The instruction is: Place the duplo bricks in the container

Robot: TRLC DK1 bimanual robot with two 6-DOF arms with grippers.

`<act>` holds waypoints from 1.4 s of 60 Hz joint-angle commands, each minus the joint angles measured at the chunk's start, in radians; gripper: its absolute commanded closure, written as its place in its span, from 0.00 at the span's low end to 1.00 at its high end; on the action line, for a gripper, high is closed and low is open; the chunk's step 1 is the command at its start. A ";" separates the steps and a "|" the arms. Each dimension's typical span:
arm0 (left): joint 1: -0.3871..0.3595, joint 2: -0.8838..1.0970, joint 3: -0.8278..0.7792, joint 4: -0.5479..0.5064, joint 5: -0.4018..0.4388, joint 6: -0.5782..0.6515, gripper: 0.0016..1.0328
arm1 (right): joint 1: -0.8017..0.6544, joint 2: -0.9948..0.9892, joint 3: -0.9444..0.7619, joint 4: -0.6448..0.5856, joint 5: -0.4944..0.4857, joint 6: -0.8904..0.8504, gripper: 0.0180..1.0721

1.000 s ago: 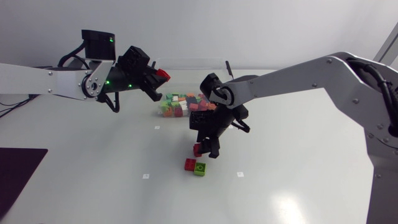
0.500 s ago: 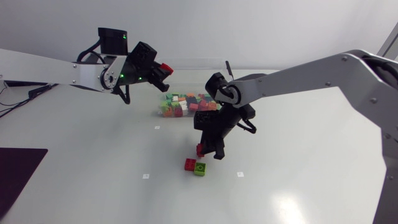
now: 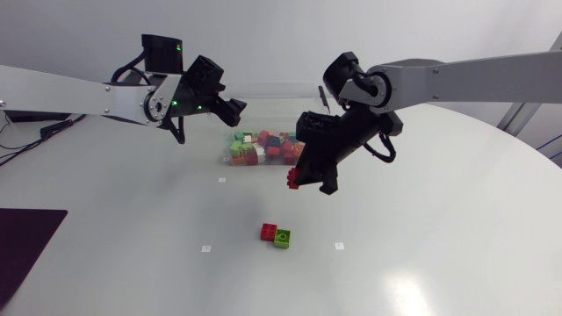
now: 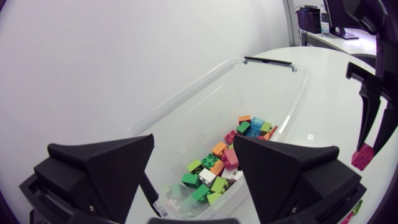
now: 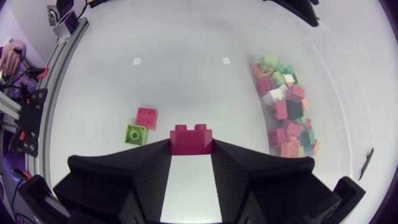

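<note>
A clear container (image 3: 270, 86) at the table's back holds several coloured duplo bricks (image 3: 263, 147). My left gripper (image 3: 234, 109) hangs open over its left end with nothing between the fingers; in the left wrist view the container (image 4: 186, 94) and its bricks (image 4: 219, 163) lie below that gripper (image 4: 194, 182). My right gripper (image 3: 306, 183) is shut on a dark red brick (image 3: 293, 179), held above the table just in front of the container. The right wrist view shows this brick (image 5: 191, 138) clamped between the fingers. A red brick (image 3: 269, 232) and a green brick (image 3: 282, 238) lie together on the table.
In the right wrist view, the loose red brick (image 5: 146, 117) and green brick (image 5: 135, 134) lie beneath and ahead of the gripper, with the container (image 5: 339, 93) off to one side. A dark mat (image 3: 26, 246) lies at the table's front left.
My left gripper has opened and the red brick it held is gone from it. My right arm has shut on the dark red brick and lifted it up toward the container.
</note>
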 commanded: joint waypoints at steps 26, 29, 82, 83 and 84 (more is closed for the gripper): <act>-0.035 -0.254 -0.267 -0.259 0.234 0.393 0.05 | -0.057 -0.028 0.163 0.112 -0.070 0.241 0.67; -0.043 -0.254 -0.275 -0.291 0.245 0.427 0.06 | -0.058 -0.024 0.176 0.126 -0.070 0.265 0.67; -0.193 -0.112 -0.284 -0.557 0.291 0.722 0.07 | -0.072 0.249 0.510 0.271 0.086 0.641 0.60; -0.193 -0.112 -0.284 -0.557 0.291 0.722 0.07 | -0.072 0.251 0.512 0.271 0.088 0.641 0.59; -0.198 -0.107 -0.284 -0.561 0.291 0.723 0.07 | -0.069 0.261 0.524 0.261 0.094 0.646 0.53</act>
